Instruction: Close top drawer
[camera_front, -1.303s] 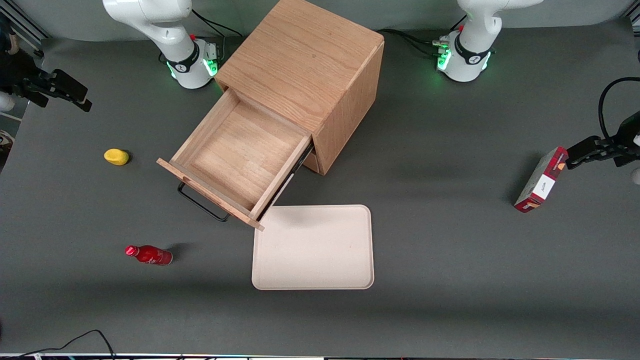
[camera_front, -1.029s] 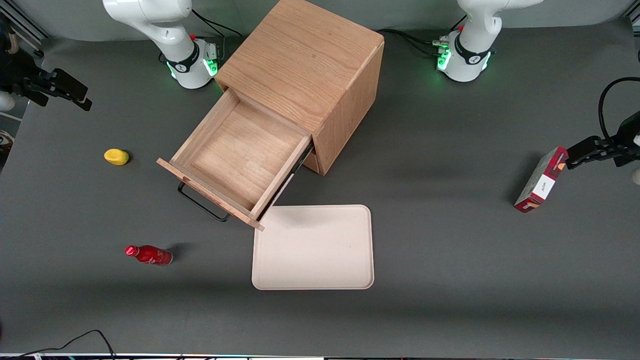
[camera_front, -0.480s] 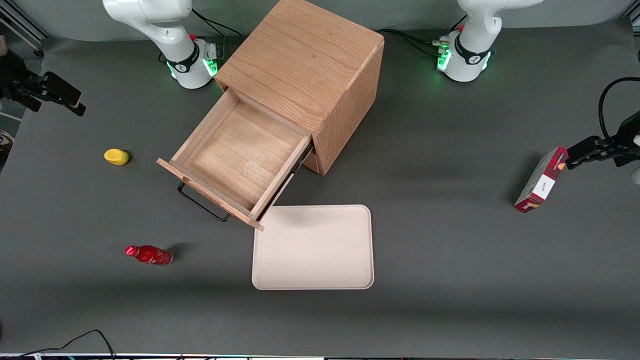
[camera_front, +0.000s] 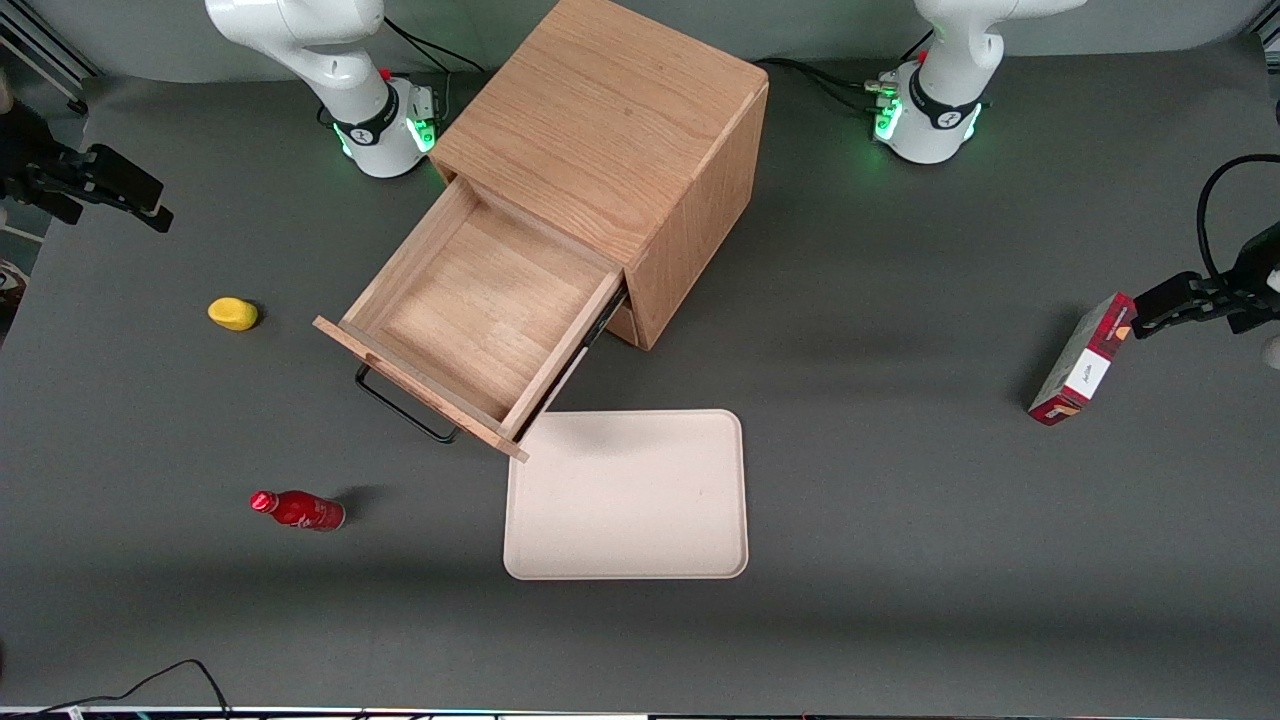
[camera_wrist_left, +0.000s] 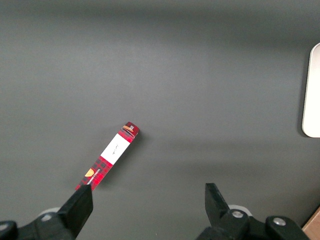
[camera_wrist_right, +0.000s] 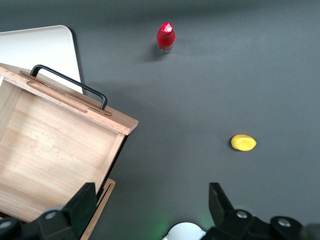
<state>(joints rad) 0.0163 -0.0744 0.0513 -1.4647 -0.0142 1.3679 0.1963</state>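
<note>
Shallow light-oak top drawer (camera_front: 470, 315) with thin black wire handle (camera_front: 402, 408) pulled fully out of oak cabinet (camera_front: 610, 150), nothing inside. Black two-finger claw (camera_front: 125, 190) spread wide, holding nothing, above working arm's end of dark grey tabletop (camera_front: 880, 480), well apart from drawer. Small yellow lump (camera_wrist_right: 243, 143) and red bottle (camera_wrist_right: 165, 37) lie near drawer front.

From my remote station, I saw a cream tray (camera_front: 627, 494) lying flat on the dark tabletop (camera_front: 900, 560). A red bottle (camera_front: 298, 509) stood toward the working arm's end, nearer the front camera than a small yellow object (camera_front: 233, 313). A red plaid box (camera_front: 1083, 359) lay toward the parked arm's end.
</note>
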